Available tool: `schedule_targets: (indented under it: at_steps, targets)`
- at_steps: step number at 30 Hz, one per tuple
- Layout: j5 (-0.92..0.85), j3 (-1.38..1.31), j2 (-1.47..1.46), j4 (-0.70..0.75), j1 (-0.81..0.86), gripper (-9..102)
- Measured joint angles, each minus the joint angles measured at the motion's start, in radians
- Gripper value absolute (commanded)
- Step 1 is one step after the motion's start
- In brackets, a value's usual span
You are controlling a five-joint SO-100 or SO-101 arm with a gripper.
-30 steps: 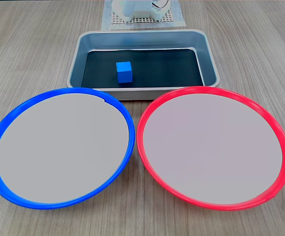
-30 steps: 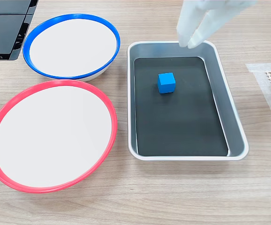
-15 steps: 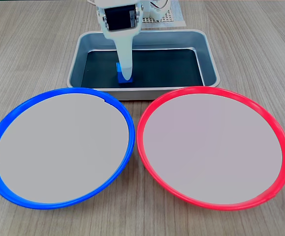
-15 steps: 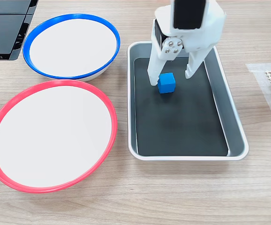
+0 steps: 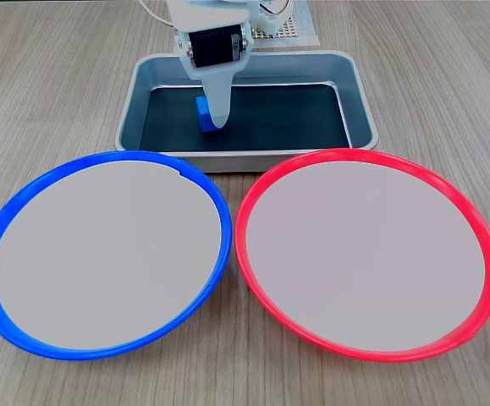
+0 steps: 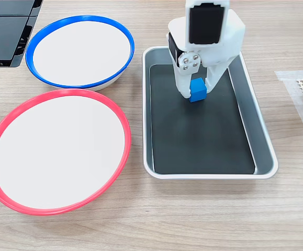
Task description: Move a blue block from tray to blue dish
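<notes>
In a fixed view you see both fingers of the claw [image 6: 196,96] closed narrowly against the sides of the blue block [image 6: 197,90]. In the other fixed view one finger hides most of the blue block [image 5: 201,115]. The block sits inside the tray [image 6: 261,141], well apart from the blue dish [image 6: 79,51] on the table [image 6: 193,214].

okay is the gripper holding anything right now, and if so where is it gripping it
Yes: the gripper is closed on the blue block, one finger on each of two opposite side faces, above the tray. Whether the block has left the bottom cannot be told.
</notes>
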Motion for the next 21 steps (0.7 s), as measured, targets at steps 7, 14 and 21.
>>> schedule_targets:
  at_steps: [7, 14, 21]
  targets:
    - [0.06, -0.118, 0.204, 0.176, -0.071, 0]
    - [0.216, -0.52, 0.272, 0.149, -0.075, 0]
    - [0.147, -0.545, 0.178, -0.218, 0.021, 0]
